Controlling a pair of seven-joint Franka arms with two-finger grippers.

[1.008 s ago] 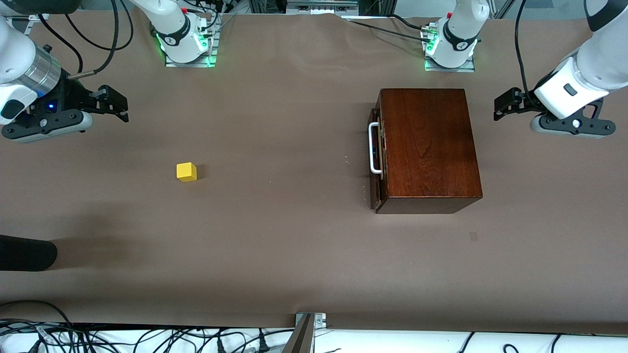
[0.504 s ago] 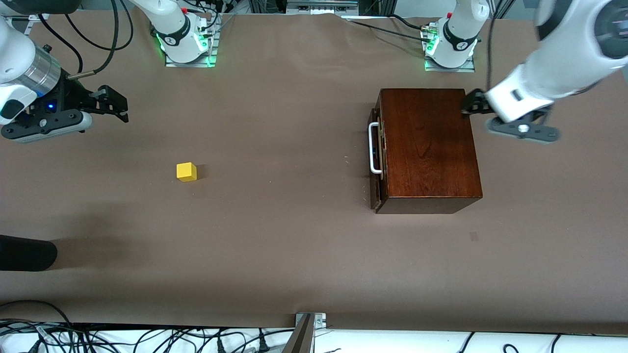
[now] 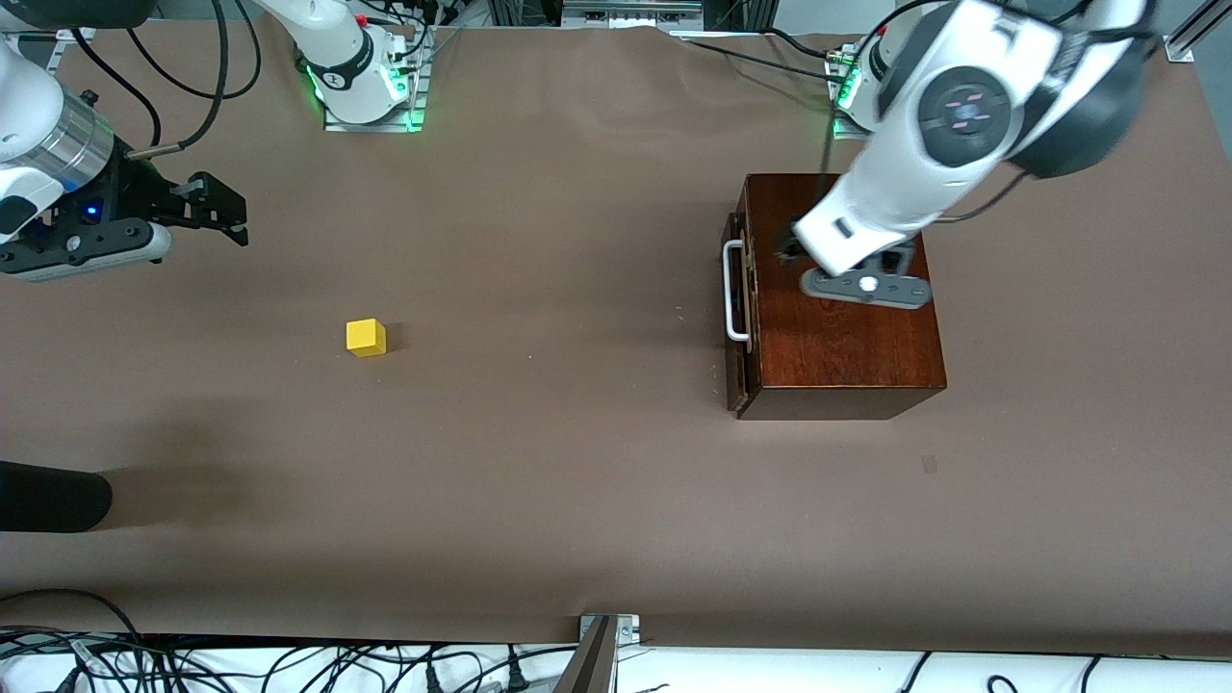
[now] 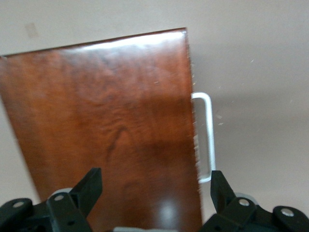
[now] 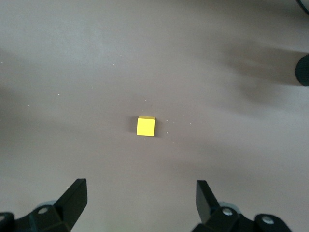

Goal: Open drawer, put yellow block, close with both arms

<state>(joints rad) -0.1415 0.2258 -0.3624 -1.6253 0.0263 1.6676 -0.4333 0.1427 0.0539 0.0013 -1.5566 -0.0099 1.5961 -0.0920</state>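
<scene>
High front camera faces robots; wrist cameras look down.

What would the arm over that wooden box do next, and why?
Probably carry the open left gripper on from above the wooden box to the white handle and lower it. The drawer looks shut, and the yellow block lies untouched on the table.

A broad table (image 3: 577,481) covered in plain matte brown paper fills the scene under soft, even light. Along its near edge runs a white strip strewn with black cables (image 3: 289,664), with a small metal bracket (image 3: 608,628) at the middle
</scene>
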